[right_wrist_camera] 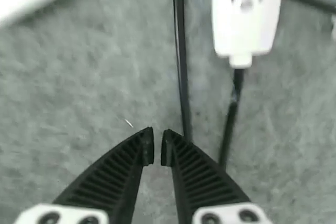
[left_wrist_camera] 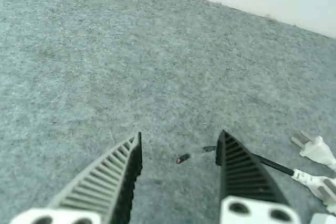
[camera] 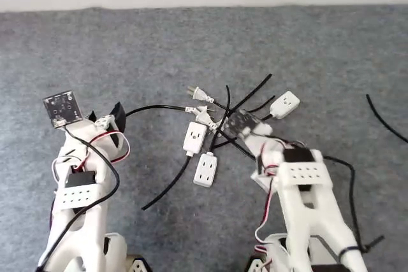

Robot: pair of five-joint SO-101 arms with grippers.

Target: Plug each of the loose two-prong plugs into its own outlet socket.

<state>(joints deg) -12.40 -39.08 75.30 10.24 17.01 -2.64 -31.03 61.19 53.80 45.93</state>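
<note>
L gripper [left_wrist_camera: 178, 148] hangs low over the grey carpet [camera: 331, 49], jaws spread wide, nothing btw them. Reads as staged for a grab, w/ both plugs lying just off to one side of it. R gripper [right_wrist_camera: 156, 144] is over the cord tangle mid-table, fingers pressed nearly together, pinching nothing. A black cord [right_wrist_camera: 180, 51] runs right past its tips, and a white socket block [right_wrist_camera: 247, 14] lies just ahead, slots up. Can't tell which of the three sockets that is.

Now the plugs. First the upper plug [camera: 201, 95]: flat on the carpet, long axis diagonal, prongs aimed away from the arms and over toward the L arm's side. Then the lower plug [camera: 204, 115], just beside it and near-parallel, prongs also toward the L side, cord trailing back into the tangle. Neither is seated.

Sockets next. The mid socket [camera: 194, 137] lies just beside the lower plug, and the near socket [camera: 205, 169] lies closer to the arms. Both run lengthwise toward the arms, faces up. The far-R socket [camera: 285, 104] is well apart and angled.

My read: w/ faces up and plugs flat, each plug needs tipping prongs-down before insertion, prob. w/ the 2nd gripper pinning the socket.
</note>
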